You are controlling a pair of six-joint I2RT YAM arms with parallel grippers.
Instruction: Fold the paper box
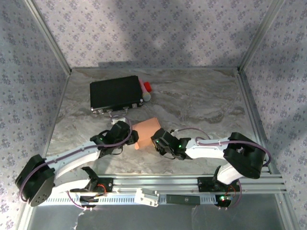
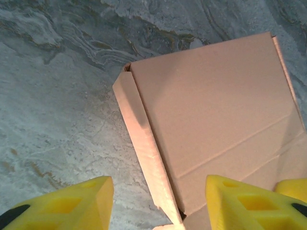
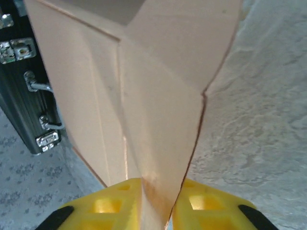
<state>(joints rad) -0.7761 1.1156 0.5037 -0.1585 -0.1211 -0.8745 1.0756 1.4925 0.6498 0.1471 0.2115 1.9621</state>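
The paper box (image 1: 146, 130) sits a little left of the middle of the marbled table (image 1: 206, 103) in the top view, a salmon-orange piece partly folded, with both arms reaching in to it from the lower edge of the frame. Above it and to the left lies a black case (image 1: 116, 93), well apart from the box, with a small red and white object (image 1: 146, 88) touching the case's right end.

The left gripper (image 1: 133, 140) is at the box's left edge. In the left wrist view the box (image 2: 211, 110) fills the upper right, its broad panel creased across and a narrow side flap running down its left border. That flap passes between the yellow fingers (image 2: 62, 203) of the left gripper (image 2: 158, 208), which stand apart with clear space beside the flap: the tool is released.

The right gripper (image 1: 154, 142) meets the box's lower right corner. In the right wrist view the box (image 3: 153, 96) rises up the frame from the right gripper (image 3: 157, 206), whose yellow fingers (image 3: 211, 208) stand a little apart on both sides of a flap, not grasping it. The black case (image 3: 19, 96) shows at the left edge behind the cardboard.
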